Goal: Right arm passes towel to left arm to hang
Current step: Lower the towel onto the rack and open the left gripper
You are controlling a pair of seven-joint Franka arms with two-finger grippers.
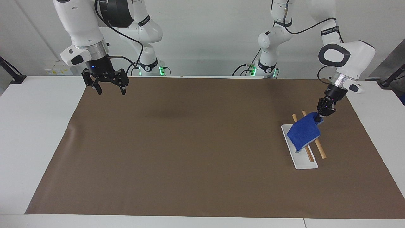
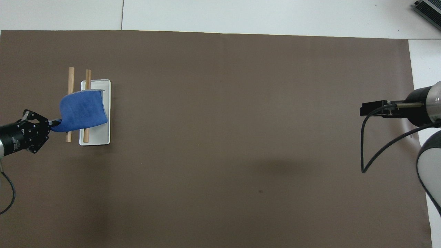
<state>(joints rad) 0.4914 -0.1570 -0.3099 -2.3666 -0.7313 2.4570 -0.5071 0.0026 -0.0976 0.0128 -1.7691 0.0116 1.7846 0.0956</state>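
The blue towel [image 1: 303, 133] [image 2: 82, 110] lies draped over the rack's two wooden bars [image 1: 319, 148] [image 2: 70, 79], which stand on a white base [image 1: 300, 161] [image 2: 103, 137] toward the left arm's end of the table. My left gripper [image 1: 317, 119] [image 2: 51, 123] is shut on one corner of the towel, just beside the bars, and holds that corner slightly raised. My right gripper [image 1: 109, 90] hangs open and empty over the brown mat's edge at the right arm's end; in the overhead view it shows along with its wrist and cable.
A brown mat [image 1: 190, 152] [image 2: 224, 137] covers most of the white table [image 1: 34, 126]. Nothing else lies on the mat between the rack and the right arm's end.
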